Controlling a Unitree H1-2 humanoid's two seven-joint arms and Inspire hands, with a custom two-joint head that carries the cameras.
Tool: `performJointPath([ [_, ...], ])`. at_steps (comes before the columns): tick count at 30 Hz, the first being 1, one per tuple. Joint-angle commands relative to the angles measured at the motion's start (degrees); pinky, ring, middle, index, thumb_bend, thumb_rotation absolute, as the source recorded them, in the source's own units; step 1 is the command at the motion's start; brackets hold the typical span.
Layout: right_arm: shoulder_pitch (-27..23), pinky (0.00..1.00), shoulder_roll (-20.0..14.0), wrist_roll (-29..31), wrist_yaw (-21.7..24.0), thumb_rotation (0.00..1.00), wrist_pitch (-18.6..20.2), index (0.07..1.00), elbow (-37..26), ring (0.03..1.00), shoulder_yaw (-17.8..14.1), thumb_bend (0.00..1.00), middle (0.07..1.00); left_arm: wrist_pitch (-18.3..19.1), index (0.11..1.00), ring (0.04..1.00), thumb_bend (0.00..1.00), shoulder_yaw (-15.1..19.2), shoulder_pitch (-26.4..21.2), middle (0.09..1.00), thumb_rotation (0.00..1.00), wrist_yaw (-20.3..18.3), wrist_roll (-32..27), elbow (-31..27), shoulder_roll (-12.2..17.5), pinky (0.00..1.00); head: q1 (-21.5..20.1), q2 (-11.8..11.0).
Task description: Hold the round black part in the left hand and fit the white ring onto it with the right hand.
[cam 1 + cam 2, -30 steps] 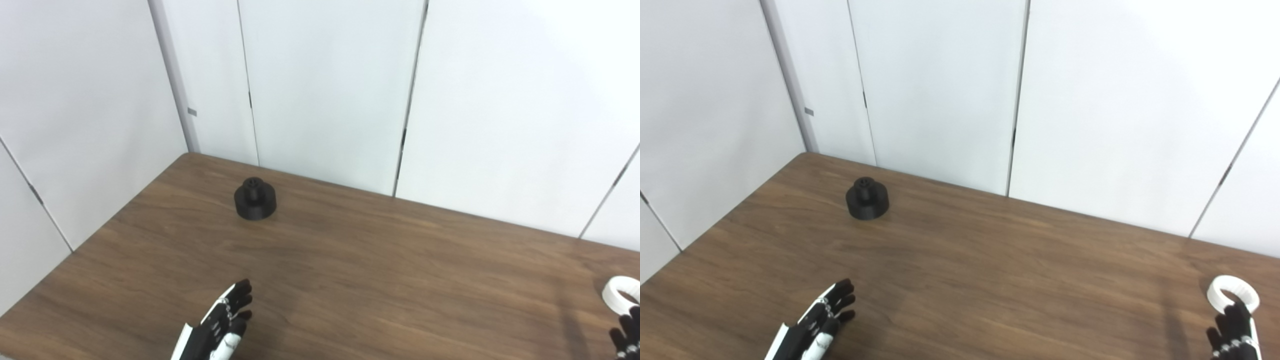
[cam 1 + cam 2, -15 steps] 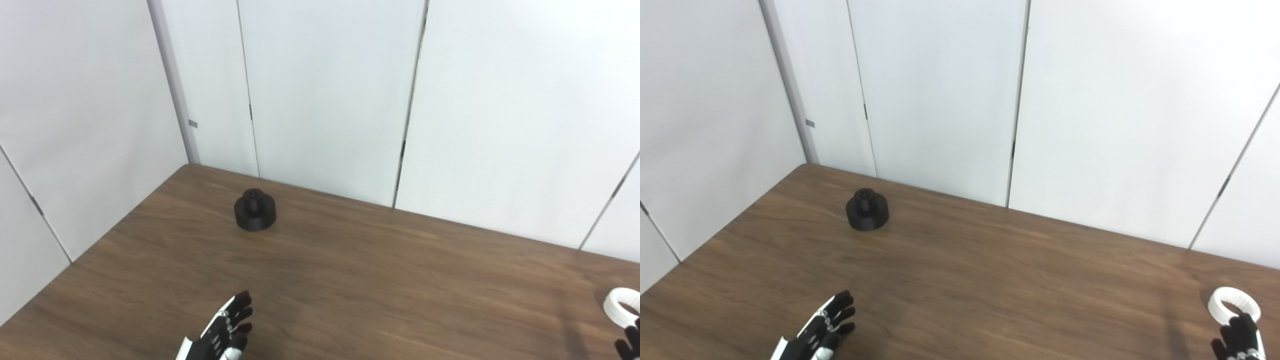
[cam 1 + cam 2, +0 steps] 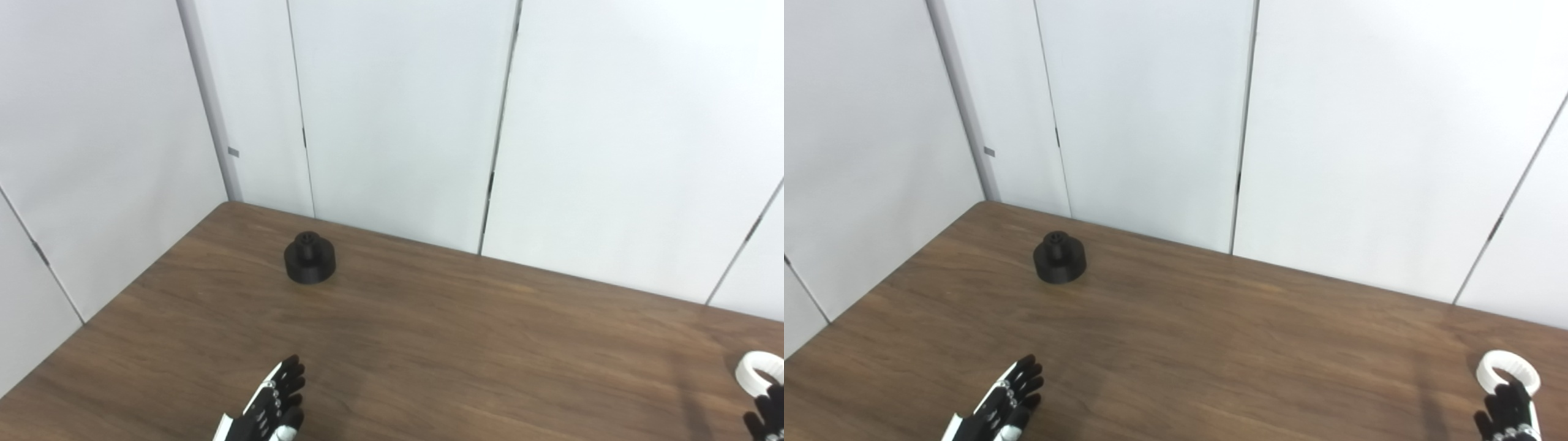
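Wide bare wood lay between the left hand point(image 3: 998, 409) at the table's point(image 3: 1213, 343) near edge and the round black part point(image 3: 1059, 265) by the far left corner, nothing in the way. White wall panels point(image 3: 1151, 122) closed off the far edge just behind it. The white ring point(image 3: 1507, 371) sat right at the right hand's point(image 3: 1510, 416) fingertips.

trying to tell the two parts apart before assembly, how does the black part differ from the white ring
The round black part is black and mostly solid, a wide disc with a small hub on top; the white ring is white with an open centre. The black part sits far back on the left of the table, well ahead of the left robot hand; the ring lies at the near right, just ahead of the right robot hand. Both are round, resting on the table, unheld.
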Motion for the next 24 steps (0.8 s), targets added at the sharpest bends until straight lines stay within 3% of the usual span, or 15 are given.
performJointPath([
  [1,14.7,1.0,1.6,-0.3,0.3,1.0,0.5,1.0,-1.6,1.0,1.0,0.65,1.0,4.0,0.948,0.919,0.73,-0.2,0.3,0.935,0.62,1.5,4.2,-3.8,-2.0,0.86,-0.2,-0.1],
  [3,14.9,1.0,1.8,-0.3,0.1,1.0,1.6,1.0,-2.1,1.0,0.9,0.64,1.0,8.3,0.964,0.922,0.75,-0.1,-1.1,0.94,0.61,1.6,6.4,-5.3,-1.1,0.88,-0.2,-0.2],
  [7,14.8,1.0,1.9,-1.3,-0.4,1.0,2.8,1.0,-2.9,1.0,0.6,0.62,1.0,16.6,0.986,0.919,0.89,0.8,-6.2,0.941,0.53,2.6,11.2,-7.5,0.2,0.88,-0.2,-0.2],
  [11,14.7,1.0,2.1,-1.4,-0.2,1.0,3.4,1.0,-3.0,1.0,0.5,0.61,1.0,23.0,0.999,0.948,0.95,2.3,-12.3,0.969,0.46,2.0,11.3,-7.7,3.1,0.94,-0.2,-0.4],
  [20,14.0,1.0,2.0,-0.5,0.7,1.0,2.7,1.0,-2.0,1.0,0.7,0.64,1.0,30.5,1.0,0.999,0.99,2.8,-21.3,1.0,0.42,1.3,17.4,-2.3,9.6,0.96,-0.8,-0.3],
  [24,13.8,1.0,2.0,0.2,1.0,1.0,2.6,1.0,-1.7,1.0,0.6,0.65,1.0,32.0,1.0,0.973,0.99,1.7,-23.7,0.997,0.44,1.9,20.6,2.3,11.6,0.86,-1.0,-0.4],
])
